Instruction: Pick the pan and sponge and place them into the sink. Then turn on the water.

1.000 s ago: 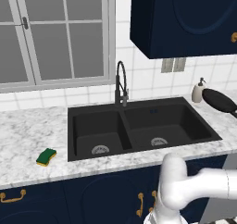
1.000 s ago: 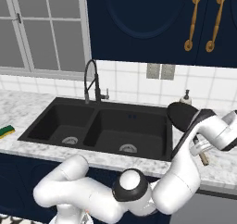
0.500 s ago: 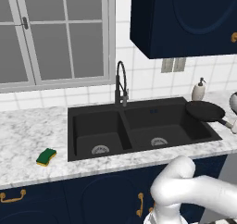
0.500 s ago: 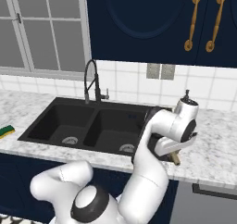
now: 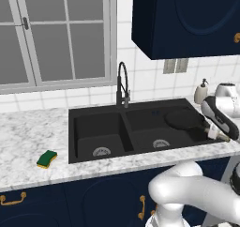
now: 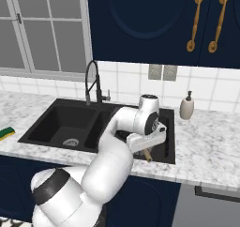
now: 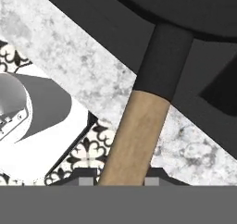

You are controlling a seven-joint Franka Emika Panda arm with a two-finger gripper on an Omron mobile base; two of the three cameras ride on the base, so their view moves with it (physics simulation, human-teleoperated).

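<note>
While the two-finger gripper (image 7: 121, 181) is clamped on the tan wooden end of the handle, the round, shallow black frying pan (image 5: 183, 119) hangs out ahead of the jaws over the right basin of the large black double-basin sink (image 5: 101, 130), apparently well above its floor. The handle's long axis runs straight away from the jaws, wood turning to dark sleeve and then meeting the pan's rim. From here the move looks like a lowering, then release. The small green-over-yellow rectangular sponge (image 5: 47, 159) lies well apart on the white marble counter (image 5: 28, 137), beyond the sink's far basin from the jaws, past the tall black gooseneck faucet (image 5: 123, 84), which runs no water.
</note>
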